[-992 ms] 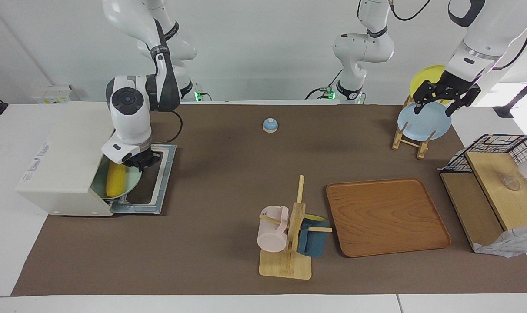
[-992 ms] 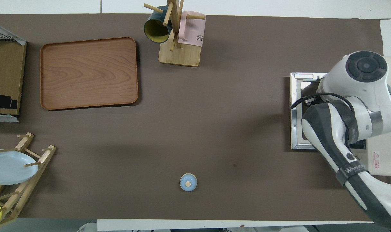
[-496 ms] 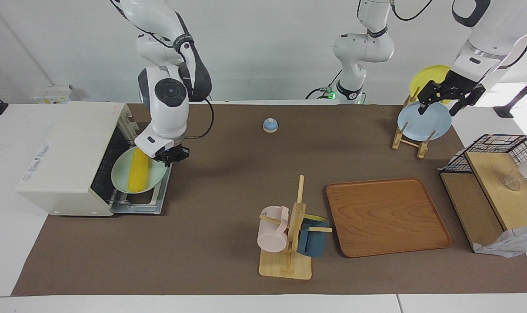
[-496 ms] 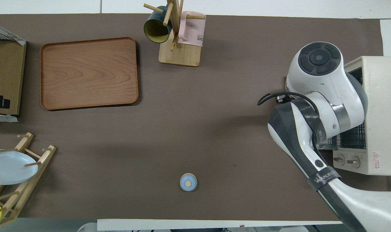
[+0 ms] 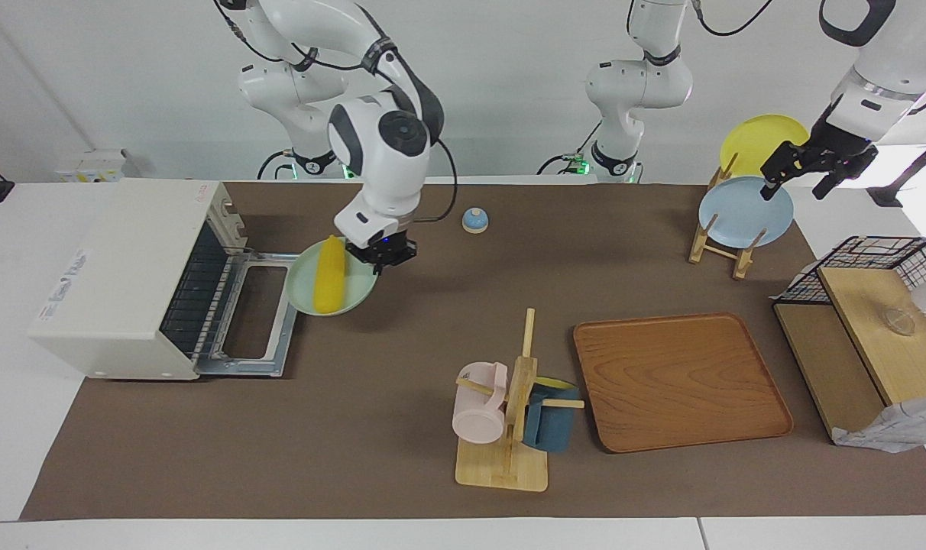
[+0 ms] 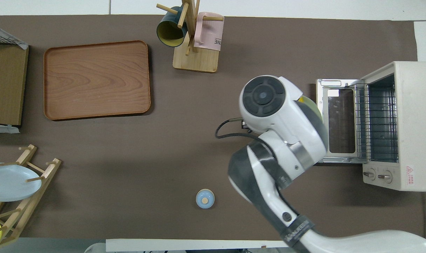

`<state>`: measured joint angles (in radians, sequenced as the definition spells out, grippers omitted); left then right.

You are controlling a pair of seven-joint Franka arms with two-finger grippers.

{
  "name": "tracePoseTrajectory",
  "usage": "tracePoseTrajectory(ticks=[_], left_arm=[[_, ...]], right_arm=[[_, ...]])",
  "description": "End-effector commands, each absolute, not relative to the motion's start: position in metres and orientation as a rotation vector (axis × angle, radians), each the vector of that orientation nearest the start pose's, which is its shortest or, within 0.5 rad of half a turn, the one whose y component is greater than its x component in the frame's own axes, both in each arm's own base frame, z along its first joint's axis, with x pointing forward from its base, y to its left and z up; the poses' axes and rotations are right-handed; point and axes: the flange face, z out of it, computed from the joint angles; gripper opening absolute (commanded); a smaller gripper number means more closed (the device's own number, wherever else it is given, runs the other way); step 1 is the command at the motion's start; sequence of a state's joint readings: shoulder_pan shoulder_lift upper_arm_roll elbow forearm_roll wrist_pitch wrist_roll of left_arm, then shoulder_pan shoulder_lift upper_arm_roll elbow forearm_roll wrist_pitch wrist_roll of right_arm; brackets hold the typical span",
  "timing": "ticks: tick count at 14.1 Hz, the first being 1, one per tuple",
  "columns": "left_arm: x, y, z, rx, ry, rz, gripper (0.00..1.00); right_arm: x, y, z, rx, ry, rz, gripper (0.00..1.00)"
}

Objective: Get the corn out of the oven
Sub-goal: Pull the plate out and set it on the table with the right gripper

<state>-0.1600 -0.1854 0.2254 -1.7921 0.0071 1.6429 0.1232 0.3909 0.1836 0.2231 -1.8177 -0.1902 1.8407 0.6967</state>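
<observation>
The yellow corn (image 5: 328,273) lies on a pale green plate (image 5: 357,294), outside the oven (image 5: 119,275). My right gripper (image 5: 383,257) is shut on the plate's rim and holds it over the mat, just past the oven's open door (image 5: 258,319). In the overhead view the right arm covers the corn and only a sliver of the plate (image 6: 314,108) shows beside the oven (image 6: 413,123), whose wire rack is bare. My left gripper (image 5: 798,186) hangs open near the wire basket at the left arm's end of the table.
A blue bell (image 5: 474,220) sits close to the robots. A mug tree (image 5: 509,412) with two mugs and a wooden tray (image 5: 681,382) lie mid-table. A rack holds a blue plate (image 5: 744,214) and a yellow plate (image 5: 761,137). A wire basket (image 5: 868,267) stands beside it.
My right gripper has drawn the plate with the corn out of the oven and carried it past the open door toward mid-table. The left gripper has moved a little sideways.
</observation>
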Motion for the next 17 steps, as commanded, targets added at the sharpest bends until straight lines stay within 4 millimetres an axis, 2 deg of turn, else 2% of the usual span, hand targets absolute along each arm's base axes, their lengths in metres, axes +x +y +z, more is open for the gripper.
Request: tracePoseTrajectory(ticks=[1, 2, 3, 4, 5, 6, 8, 9, 10, 13, 14, 15, 17], left_arm=[[0.491, 0.057, 0.620, -3.166, 0.059, -0.074, 1.00], [0.491, 0.058, 0.620, -3.166, 0.052, -0.074, 1.00], [0.490, 0.060, 0.620, -3.166, 0.045, -0.072, 1.00], [0.490, 0.061, 0.620, -3.167, 0.035, -0.072, 1.00], [0.490, 0.066, 0.620, -3.166, 0.016, -0.072, 1.00], [0.490, 0.066, 0.620, -3.167, 0.013, -0.072, 1.00], [0.487, 0.075, 0.621, -3.167, -0.016, -0.072, 1.00], [0.487, 0.077, 0.621, -3.166, -0.018, -0.075, 1.00], [0.487, 0.078, 0.620, -3.167, -0.021, -0.070, 1.00], [0.483, 0.086, 0.618, -3.168, -0.037, -0.068, 1.00], [0.483, 0.086, 0.616, -3.169, -0.037, -0.066, 1.00], [0.482, 0.086, 0.616, -3.167, -0.036, -0.066, 1.00], [0.482, 0.087, 0.617, -3.167, -0.036, -0.070, 1.00]], right_arm=[[0.491, 0.412, 0.424, -3.292, 0.135, 0.118, 0.00], [0.487, 0.444, 0.420, -3.287, 0.156, 0.122, 0.00], [0.488, 0.467, 0.416, -3.273, 0.191, 0.116, 0.00], [0.487, 0.482, 0.404, -3.291, 0.196, 0.141, 0.00], [0.488, 0.510, 0.400, -3.275, 0.178, 0.134, 0.00], [0.494, 0.524, 0.392, -3.261, 0.195, 0.126, 0.00], [0.500, 0.546, 0.371, -3.251, 0.192, 0.116, 0.00], [0.506, 0.551, 0.361, -3.248, 0.205, 0.110, 0.00], [0.503, 0.562, 0.349, -3.251, 0.210, 0.098, 0.00], [0.498, 0.576, 0.345, -3.250, 0.210, 0.050, 0.03], [0.498, 0.575, 0.344, -3.259, 0.210, 0.057, 0.51], [0.497, 0.575, 0.344, -3.260, 0.211, 0.062, 0.95], [0.503, 0.566, 0.353, -3.269, 0.228, 0.063, 0.98]])
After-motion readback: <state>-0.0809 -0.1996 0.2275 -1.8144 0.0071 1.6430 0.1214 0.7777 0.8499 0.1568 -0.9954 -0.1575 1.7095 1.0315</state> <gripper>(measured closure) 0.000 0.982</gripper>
